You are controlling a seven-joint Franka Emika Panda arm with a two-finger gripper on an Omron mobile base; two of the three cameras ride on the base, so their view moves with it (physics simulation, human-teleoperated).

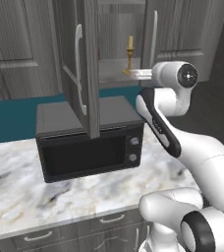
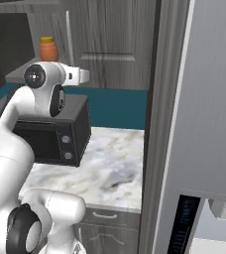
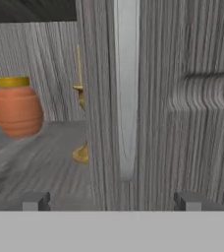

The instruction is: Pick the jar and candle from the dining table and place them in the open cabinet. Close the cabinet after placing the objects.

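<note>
The candle (image 1: pixel 130 53), a thin pale-yellow taper in a brass holder, stands on the grey shelf of the open cabinet (image 1: pixel 111 71). In the hand view the candle (image 3: pixel 78 74) is half hidden behind a grey door edge, with its flared base low on the shelf. The cabinet's door (image 1: pixel 87 64) swings out over the microwave. My gripper (image 1: pixel 134 74) hovers at the shelf's front right, just beside the candle's base. Seen from the hand, the gripper (image 3: pixel 114 201) is open and holds nothing. The dining table is out of view.
A small orange jar (image 3: pixel 16 106) with a yellow lid sits on the shelf left of the candle. The neighbouring closed door's silver handle (image 3: pixel 126 98) is right ahead of the hand. A black microwave (image 1: pixel 89 140) stands on the marble counter (image 1: pixel 20 197). A tall grey panel (image 2: pixel 204 109) rises at right.
</note>
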